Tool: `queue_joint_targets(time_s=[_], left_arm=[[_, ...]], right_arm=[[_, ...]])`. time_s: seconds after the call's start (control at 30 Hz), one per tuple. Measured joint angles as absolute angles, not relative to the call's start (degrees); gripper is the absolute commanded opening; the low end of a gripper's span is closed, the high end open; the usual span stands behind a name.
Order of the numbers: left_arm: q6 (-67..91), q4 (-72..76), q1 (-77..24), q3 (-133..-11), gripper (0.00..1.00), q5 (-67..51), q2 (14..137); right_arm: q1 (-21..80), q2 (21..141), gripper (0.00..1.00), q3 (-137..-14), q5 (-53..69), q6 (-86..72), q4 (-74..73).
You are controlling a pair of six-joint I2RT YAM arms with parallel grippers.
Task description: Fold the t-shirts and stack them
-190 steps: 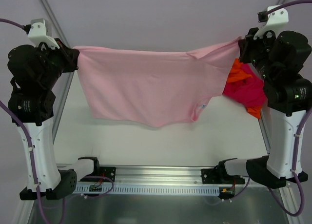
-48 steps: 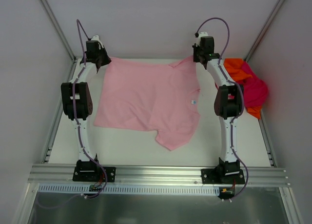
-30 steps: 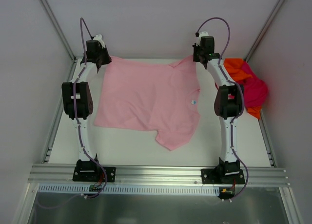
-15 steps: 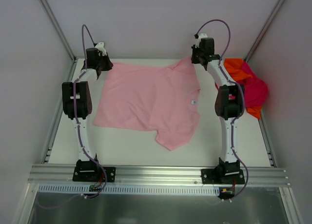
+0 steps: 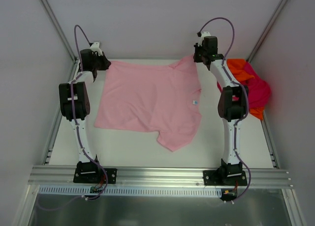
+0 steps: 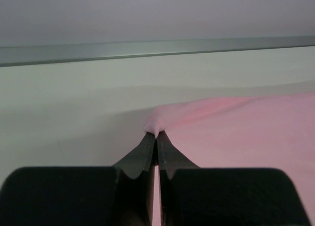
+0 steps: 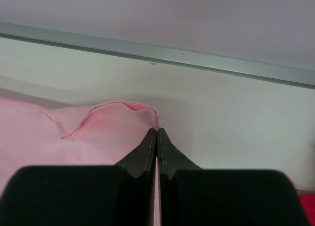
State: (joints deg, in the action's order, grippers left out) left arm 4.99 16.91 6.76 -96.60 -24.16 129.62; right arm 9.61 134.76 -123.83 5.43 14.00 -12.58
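A light pink t-shirt lies spread over the middle of the table. My left gripper is shut on its far left corner. At the far right corner my right gripper pinches the cloth, jaws shut. Both arms reach far out toward the back wall. A magenta-red t-shirt and a bright orange t-shirt lie bunched together at the right edge, behind the right arm.
A metal rail runs along the table's far edge, just beyond both grippers. White walls enclose the table at the back and sides. A silver frame rail carries the arm bases at the front.
My left gripper has lowered its corner of the pink t-shirt, laying the cloth on the table. The right gripper has come down too. The heap at the right lies as before.
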Motion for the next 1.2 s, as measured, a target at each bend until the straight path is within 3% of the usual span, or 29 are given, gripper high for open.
queue_joint_targets(time_s=[1.2], left_arm=[[3.0, 21.5, 7.6, -93.5, 0.00, -23.8, 129.3]], right_arm=[[8.8, 134.7, 0.01, -123.8, 5.3, 13.7, -12.5]])
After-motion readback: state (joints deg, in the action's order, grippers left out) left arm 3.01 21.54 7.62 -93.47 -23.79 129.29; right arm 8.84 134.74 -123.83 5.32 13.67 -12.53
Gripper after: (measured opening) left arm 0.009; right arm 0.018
